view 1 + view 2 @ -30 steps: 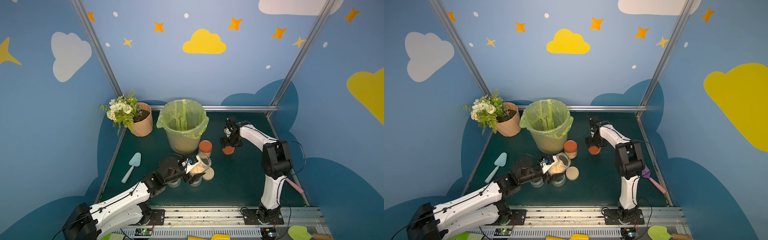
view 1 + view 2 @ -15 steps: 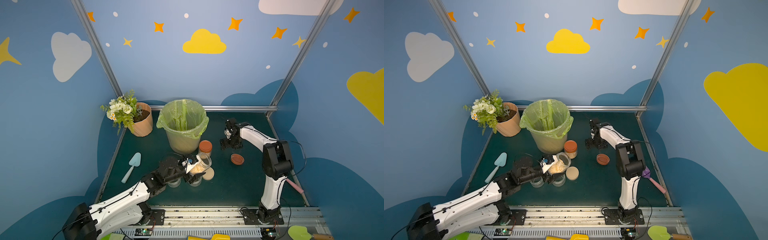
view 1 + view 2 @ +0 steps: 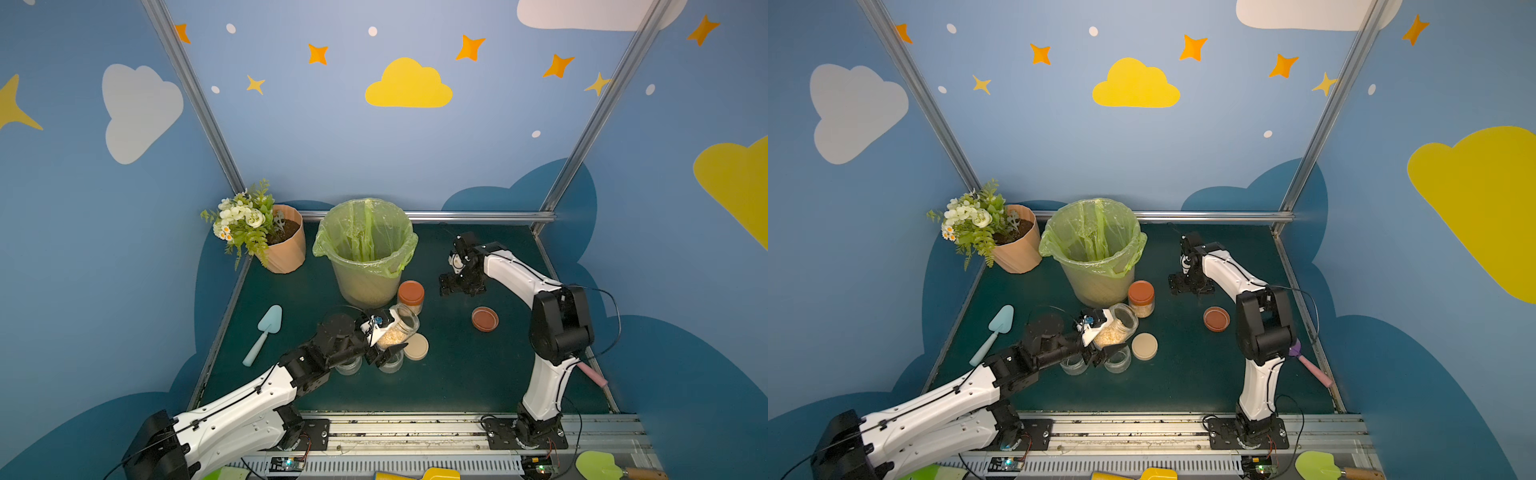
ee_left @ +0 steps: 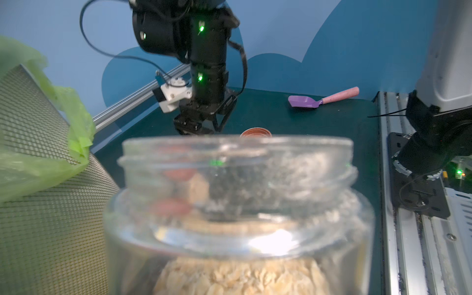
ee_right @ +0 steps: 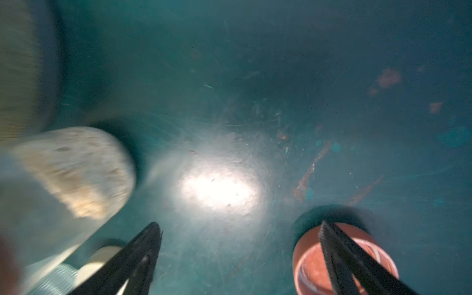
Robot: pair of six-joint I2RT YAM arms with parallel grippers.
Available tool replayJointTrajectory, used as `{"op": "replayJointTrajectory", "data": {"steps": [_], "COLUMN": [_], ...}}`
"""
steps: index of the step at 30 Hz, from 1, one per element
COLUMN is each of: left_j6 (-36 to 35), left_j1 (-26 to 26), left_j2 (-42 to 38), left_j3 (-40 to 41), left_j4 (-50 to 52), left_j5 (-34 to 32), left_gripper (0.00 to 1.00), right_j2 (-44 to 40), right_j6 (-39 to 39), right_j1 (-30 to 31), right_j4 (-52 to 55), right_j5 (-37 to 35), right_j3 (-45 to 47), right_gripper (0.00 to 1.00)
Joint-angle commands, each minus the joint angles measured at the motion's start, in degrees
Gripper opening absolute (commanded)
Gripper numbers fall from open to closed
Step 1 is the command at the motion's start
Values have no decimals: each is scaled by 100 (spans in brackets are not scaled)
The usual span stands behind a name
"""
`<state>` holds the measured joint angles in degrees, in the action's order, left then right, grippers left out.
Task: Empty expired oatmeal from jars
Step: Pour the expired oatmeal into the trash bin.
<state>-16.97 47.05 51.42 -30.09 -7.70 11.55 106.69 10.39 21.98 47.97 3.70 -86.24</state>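
Open jar [image 3: 398, 327], no lid, part-filled with oatmeal [image 4: 237, 278]; held off the table [image 3: 457, 374], mid-front, clasped round its body by the left gripper [image 3: 387, 338]. Jar tilted: long axis runs from base, at the left wrist, up and away to the mouth, which points toward the back and the right arm's side, roughly at the lidded jar [image 3: 410, 295] just beyond it. Oats sit low toward the base; none at the rim. Bin [image 3: 332, 243] with green liner stands behind the jar and a little toward the left arm's side, rim higher than the jar mouth. Judgement: the pour turns on this; the mouth is not aimed at the bin opening, so the jar needs lifting above the rim and swinging round before tipping. Left arm is the nearer one and has the jar. Two empty jars [image 3: 349, 366] stand under the left wrist, beige lid [image 3: 416, 346] just beside them. Right gripper [image 5: 239, 223] jaws spread wide, holding nothing, low over the table; rust-orange lid [image 3: 484, 319] lies near it, inner side up.
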Motion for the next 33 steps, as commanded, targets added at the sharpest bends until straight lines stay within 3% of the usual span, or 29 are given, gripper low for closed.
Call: {"op": "replayJointTrajectory", "data": {"steps": [1, 8, 15, 24, 28, 33], "left_j6": [73, 194, 152, -10, 80, 97], "left_j1": [-106, -455, -1159, -1945, -2278, -2474], "left_j2": [-233, -185, 479, 1277, 1669, 2021], "left_j3": [-549, -1340, -2454, -3458, -3806, -4184], "left_j4": [-142, 174, 653, 686, 561, 486], "left_j5": [-346, -394, -38, 692, 1093, 1429], "left_gripper": [3, 3, 3, 3, 3, 3], "right_j2": [-894, -2371, -3355, -3800, -3493, -2867], "right_j6": [100, 488, 1436, 2652, 2938, 2849], "right_j1": [24, 43, 177, 557, 782, 1107], "right_j4": [-312, -1221, -2624, -4698, -5387, -5478], "right_j5": [609, 1974, 3317, 3483, 3329, 3110], "right_j3": [108, 859, 1634, 1882, 1772, 1148], "right_gripper": [97, 97, 97, 97, 97, 97]}}
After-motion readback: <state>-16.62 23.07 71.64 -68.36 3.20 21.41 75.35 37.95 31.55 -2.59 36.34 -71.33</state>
